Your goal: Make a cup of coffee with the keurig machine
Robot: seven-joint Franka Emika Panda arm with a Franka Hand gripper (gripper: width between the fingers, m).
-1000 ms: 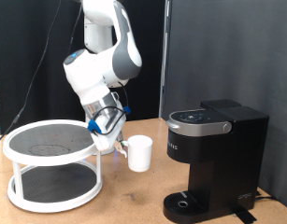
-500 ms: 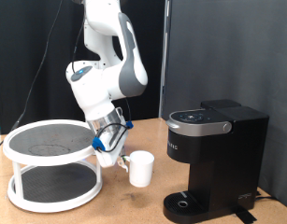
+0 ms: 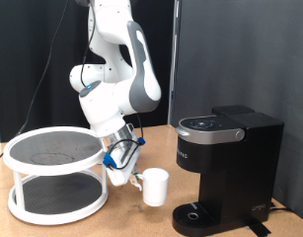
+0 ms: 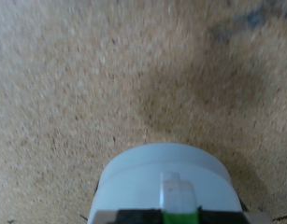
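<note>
Exterior view: pincer (image 3: 129,179) clamped on white cup (image 3: 154,186), upright, low over wooden surface (image 3: 121,219). Keurig machine (image 3: 222,170) just off to exterior view's right, drip tray (image 3: 196,212) slightly lower. Wrist view: cup handle between fingers.

— How is the light in the exterior view?
— Even and bright on the table (image 3: 52,222) against a dark backdrop; the keurig machine (image 3: 227,168) shows soft glare on its top panel.
— And the wrist view?
— Soft, grainy, dim toward one corner; the cup (image 4: 167,182) is blurred, too close to focus.
</note>
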